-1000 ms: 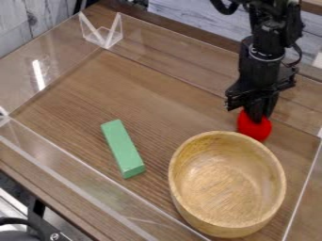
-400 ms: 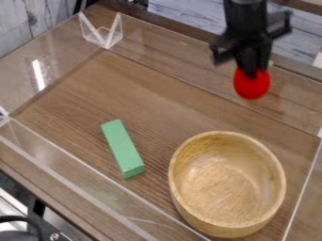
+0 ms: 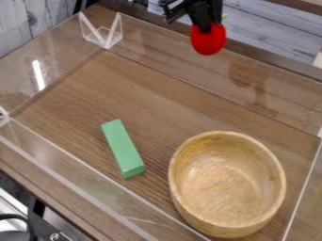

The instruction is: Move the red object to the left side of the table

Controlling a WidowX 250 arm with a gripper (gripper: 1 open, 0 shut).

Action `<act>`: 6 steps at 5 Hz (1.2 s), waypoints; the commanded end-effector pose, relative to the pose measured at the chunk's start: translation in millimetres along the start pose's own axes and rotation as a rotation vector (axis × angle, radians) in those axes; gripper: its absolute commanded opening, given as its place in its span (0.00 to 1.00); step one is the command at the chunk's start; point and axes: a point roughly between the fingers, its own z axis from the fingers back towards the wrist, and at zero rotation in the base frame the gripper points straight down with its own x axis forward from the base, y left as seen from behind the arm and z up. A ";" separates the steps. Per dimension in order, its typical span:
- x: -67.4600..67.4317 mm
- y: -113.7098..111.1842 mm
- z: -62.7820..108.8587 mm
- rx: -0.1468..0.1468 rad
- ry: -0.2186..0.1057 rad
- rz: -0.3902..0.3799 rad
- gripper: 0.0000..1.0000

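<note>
Camera view gives us our gripper (image 3: 201, 21) clamped on the red object (image 3: 208, 39), hanging in the air above the table's (image 3: 189, 104) far edge, well apart from the green block (image 3: 122, 148) and wooden bowl (image 3: 228, 182).

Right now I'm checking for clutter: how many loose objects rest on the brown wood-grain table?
2: a green rectangular block at front centre, and a round wooden bowl at front right. The red strawberry toy is aloft in the gripper.
</note>
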 end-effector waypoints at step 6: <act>104.2 92.6 11.1 -0.076 -0.220 -0.162 0.00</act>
